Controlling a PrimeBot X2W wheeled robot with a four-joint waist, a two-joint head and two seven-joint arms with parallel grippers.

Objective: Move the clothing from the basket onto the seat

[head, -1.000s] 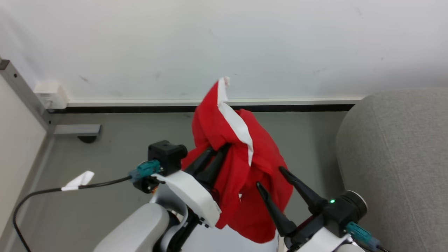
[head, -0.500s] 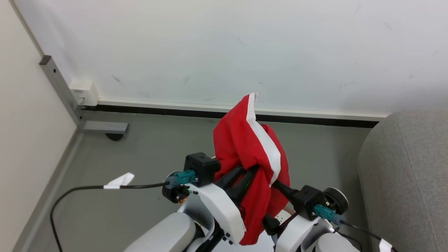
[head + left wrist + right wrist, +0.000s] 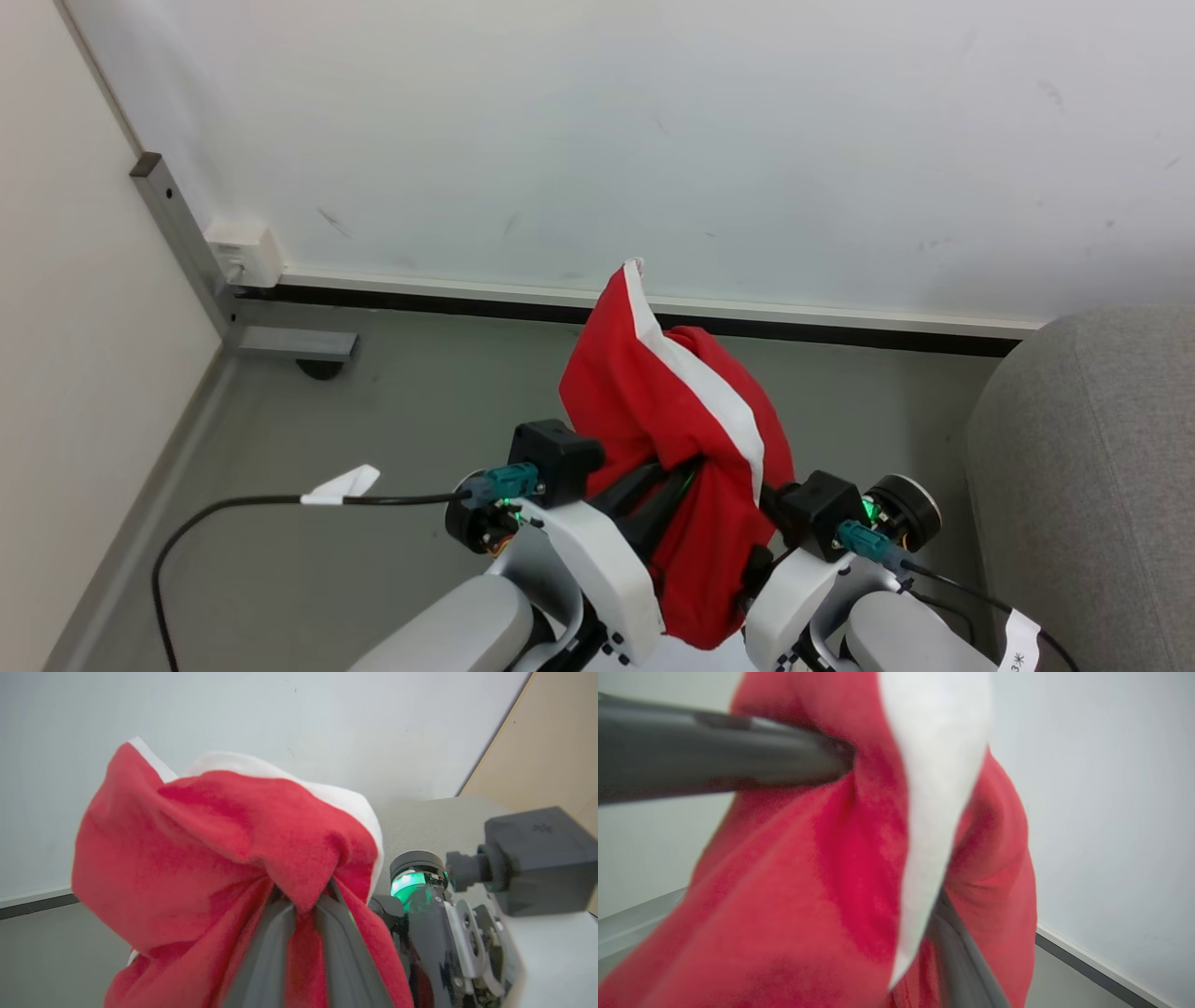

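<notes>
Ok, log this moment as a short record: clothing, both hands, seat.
clothing: red with a white stripe, held up off the floor
left hand: shut on the clothing
right hand: fingers partly under the fabric, grip unclear
sofa: light grey, on the robot's right, apart from the clothing
stage: carried, not yet on the sofa

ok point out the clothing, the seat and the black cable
clothing (image 3: 616, 392), head view, red fold beside the stripe
seat (image 3: 1092, 467), head view, grey upholstered side
black cable (image 3: 411, 498), head view, stretch near the plug

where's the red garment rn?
Head view, lower centre: the clothing hangs above the floor, pinched in the left gripper, the right gripper against it, the seat to its right.
</notes>
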